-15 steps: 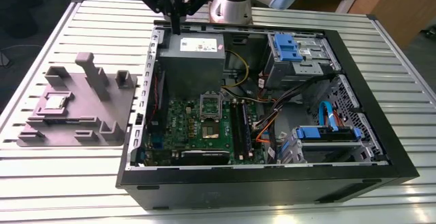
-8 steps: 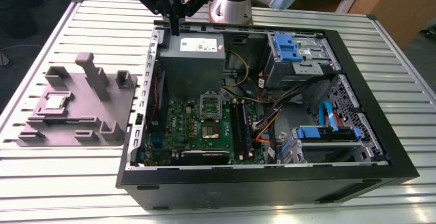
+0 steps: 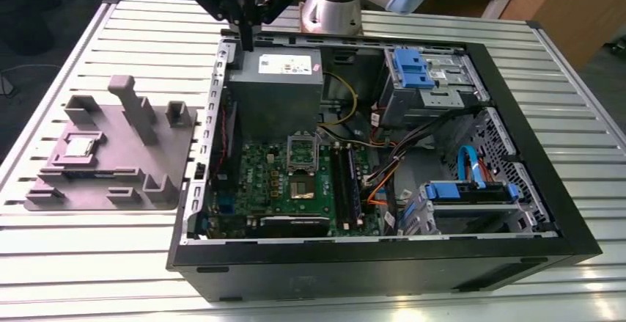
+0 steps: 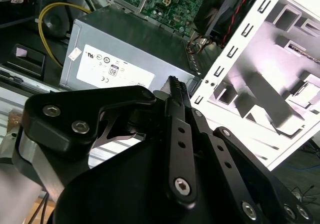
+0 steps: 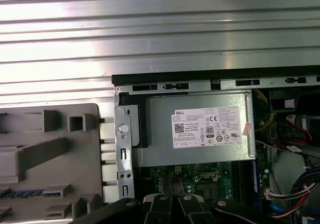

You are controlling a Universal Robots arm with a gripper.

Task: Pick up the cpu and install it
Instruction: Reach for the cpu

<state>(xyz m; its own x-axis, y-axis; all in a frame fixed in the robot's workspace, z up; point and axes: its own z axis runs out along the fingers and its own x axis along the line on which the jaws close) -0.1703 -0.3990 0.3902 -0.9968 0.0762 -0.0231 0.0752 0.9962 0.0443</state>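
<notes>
Cpu (image 3: 80, 146), a small flat silver-topped square chip, is seated ready for pick-up in the grey plastic tray (image 3: 171, 146). Well apart, the black gripper (image 3: 246, 43) is held clenched and empty by the grey metal power-supply box (image 3: 275, 91).

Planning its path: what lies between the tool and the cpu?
From the tool to the cpu, in the exterior view: the case's side wall, a strip of bare slatted table, then the grey tray's tall upright post.

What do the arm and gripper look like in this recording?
The arm is a silver-grey tube with a light blue joint cap. The gripper is matte black, built of flat link bars joined by silver bolts, ending in slim ridged tips.
</notes>
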